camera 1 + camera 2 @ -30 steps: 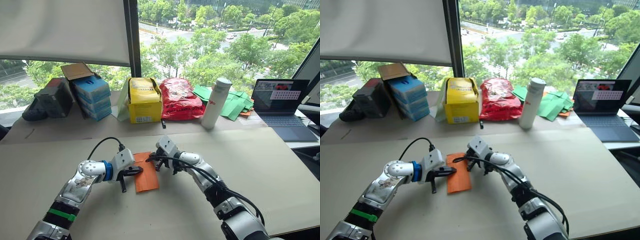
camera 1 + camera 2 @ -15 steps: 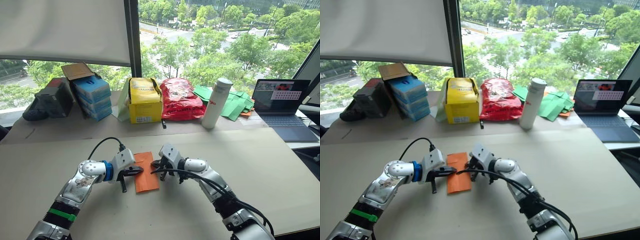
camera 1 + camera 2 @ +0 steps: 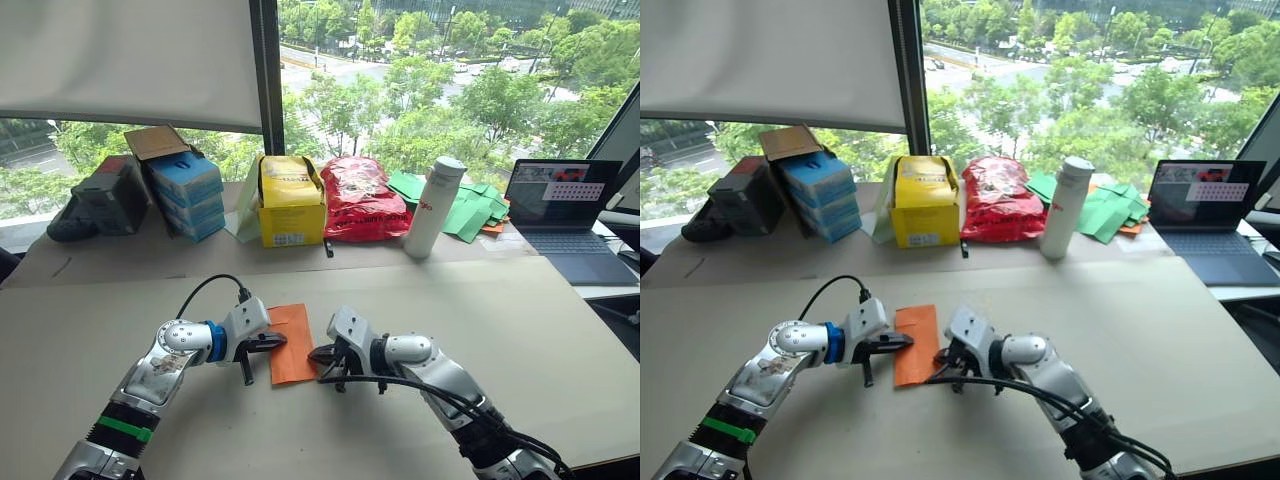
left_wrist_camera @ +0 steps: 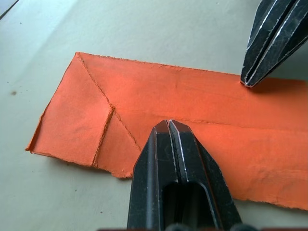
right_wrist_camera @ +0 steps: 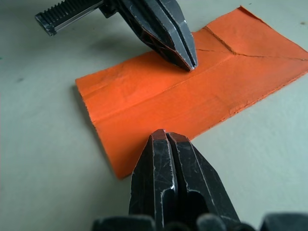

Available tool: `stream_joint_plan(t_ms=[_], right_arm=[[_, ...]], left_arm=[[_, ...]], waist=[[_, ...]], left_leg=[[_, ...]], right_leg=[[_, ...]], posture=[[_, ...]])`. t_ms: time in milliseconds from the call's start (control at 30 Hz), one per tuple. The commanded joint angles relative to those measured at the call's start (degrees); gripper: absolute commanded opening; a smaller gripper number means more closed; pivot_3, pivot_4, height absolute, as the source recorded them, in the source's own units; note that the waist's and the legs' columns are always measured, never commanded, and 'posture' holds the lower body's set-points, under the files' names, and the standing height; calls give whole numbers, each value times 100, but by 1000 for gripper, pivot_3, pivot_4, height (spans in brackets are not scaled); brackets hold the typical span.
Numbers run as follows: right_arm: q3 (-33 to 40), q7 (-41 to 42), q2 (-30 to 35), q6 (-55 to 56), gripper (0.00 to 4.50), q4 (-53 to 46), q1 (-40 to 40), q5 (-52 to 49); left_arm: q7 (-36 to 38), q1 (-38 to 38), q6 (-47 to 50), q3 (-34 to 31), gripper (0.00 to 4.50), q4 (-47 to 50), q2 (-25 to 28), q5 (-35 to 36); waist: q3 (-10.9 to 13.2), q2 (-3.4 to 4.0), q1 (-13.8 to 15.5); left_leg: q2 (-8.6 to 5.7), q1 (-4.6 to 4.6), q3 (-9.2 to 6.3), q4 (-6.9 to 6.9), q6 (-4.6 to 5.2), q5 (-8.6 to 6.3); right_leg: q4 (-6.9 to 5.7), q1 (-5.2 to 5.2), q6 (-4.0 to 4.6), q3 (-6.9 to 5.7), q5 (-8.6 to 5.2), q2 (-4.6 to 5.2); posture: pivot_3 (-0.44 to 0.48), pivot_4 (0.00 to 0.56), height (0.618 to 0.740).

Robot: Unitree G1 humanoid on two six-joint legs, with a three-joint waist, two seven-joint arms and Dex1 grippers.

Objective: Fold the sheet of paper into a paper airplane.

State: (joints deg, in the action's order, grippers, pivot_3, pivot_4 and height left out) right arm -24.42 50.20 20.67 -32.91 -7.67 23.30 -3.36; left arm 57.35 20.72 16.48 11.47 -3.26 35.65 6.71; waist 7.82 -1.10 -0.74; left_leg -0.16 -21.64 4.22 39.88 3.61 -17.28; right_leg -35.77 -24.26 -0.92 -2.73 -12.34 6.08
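Broadly, a large beige table point(image 3: 560, 330) stands in front of a wide window. Along the table's far edge runs a row of things: a dark bag point(image 3: 100, 200) near the far left corner, a stack of blue boxes point(image 3: 185, 195), a yellow box point(image 3: 290, 205), a red bag point(image 3: 360, 198), a white bottle point(image 3: 432, 205) standing upright, a heap of green papers point(image 3: 465, 210), and an open laptop point(image 3: 560, 215) near the far right corner.

Well back from the table's front edge, about midway along it, the orange paper point(image 3: 292, 342) lies flat, folded into a long narrow strip with a centre crease and diagonal creases at its far end.

The left gripper point(image 4: 168, 126) rests its tip on the paper's left long edge, pressing down, with both fingers closed together and nothing between them. The right gripper point(image 5: 166, 137) is at the paper's near right corner, at the very edge of it; whether it touches is unclear. Its fingers are also closed together and hold nothing. The two grippers face each other across the strip.
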Motion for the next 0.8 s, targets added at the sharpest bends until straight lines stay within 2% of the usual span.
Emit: stream_joint_plan(t_ms=[33, 400, 600, 800], right_arm=[[-293, 232, 272, -338, 21, -156, -160, -3], [-352, 364, 529, -418, 21, -619, -238, -150], [698, 157, 261, -153, 21, -975, -197, -881], [1422, 8, 369, -392, 21, -1519, -422, -1473]], left_arm=[[24, -8, 90, 137, 0, -163, 19, -137], [68, -7, 47, 134, 0, -186, 21, -103], [133, -101, 241, -421, 0, 136, 166, 382], [270, -349, 727, -1141, 0, 575, 556, 1001]], waist=[[0, 0, 3], [0, -1, 10], [6, -6, -7], [13, -10, 6]], left_leg=[[0, 0, 0, 0, 0, 0], [-1, -1, 0, 3, 3, -1], [0, -16, 0, 8, 1, 0], [3, -42, -7, 10, -33, 20]], right_leg=[[0, 0, 0, -7, 0, 0], [2, 3, -1, -22, -1, -3], [2, -7, -1, -25, -1, -6], [1, -27, -1, -31, -1, -6]], posture=[[0, 150, 740], [0, 150, 740], [0, 150, 740], [0, 150, 740]])
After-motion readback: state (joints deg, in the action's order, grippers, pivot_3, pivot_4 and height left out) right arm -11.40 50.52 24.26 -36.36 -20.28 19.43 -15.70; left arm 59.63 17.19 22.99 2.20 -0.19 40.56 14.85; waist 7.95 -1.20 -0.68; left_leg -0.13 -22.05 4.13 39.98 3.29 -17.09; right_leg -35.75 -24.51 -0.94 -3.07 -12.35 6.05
